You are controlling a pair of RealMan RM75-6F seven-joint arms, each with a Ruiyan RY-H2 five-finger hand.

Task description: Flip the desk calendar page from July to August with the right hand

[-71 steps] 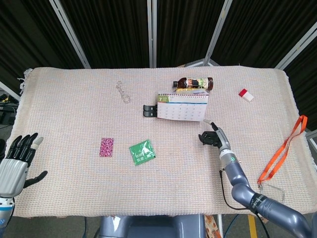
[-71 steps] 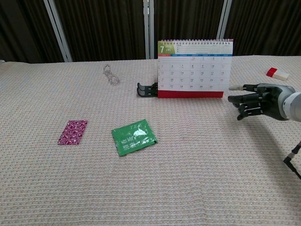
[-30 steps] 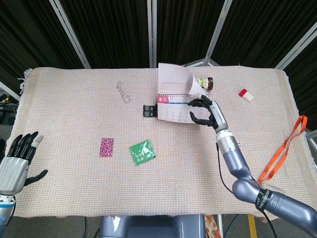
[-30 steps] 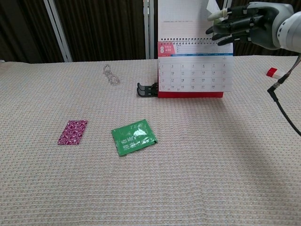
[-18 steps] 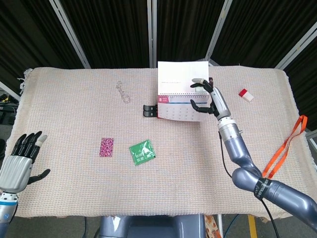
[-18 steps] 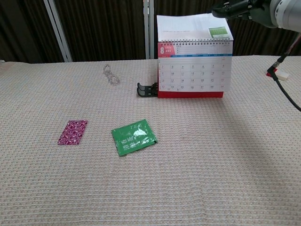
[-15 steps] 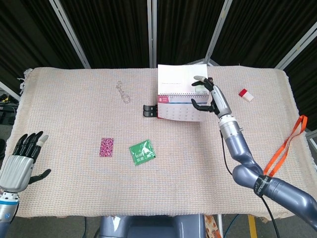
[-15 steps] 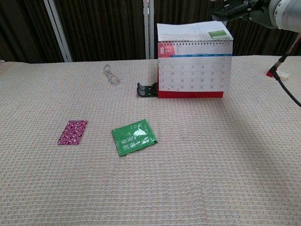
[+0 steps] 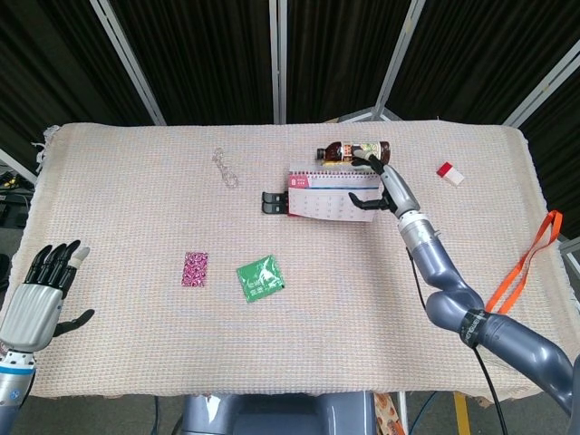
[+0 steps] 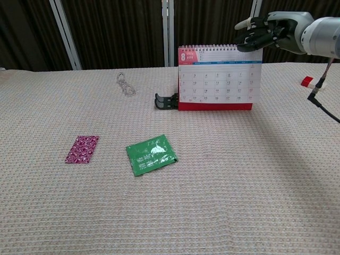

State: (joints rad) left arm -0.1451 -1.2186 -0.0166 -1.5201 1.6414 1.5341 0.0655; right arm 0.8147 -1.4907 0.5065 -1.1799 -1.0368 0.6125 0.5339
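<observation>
The desk calendar (image 10: 220, 77) stands upright at the far middle of the tabletop (image 10: 223, 175), its front page showing 8. The right hand (image 10: 268, 33) hovers at its upper right corner, fingers (image 10: 249, 38) loosely curled and holding nothing. The left hand (image 9: 36, 294) hangs off the near left edge, fingers spread.

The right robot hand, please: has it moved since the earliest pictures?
Yes. The right robot hand rose from the cloth beside the white desk calendar to its top right corner.
</observation>
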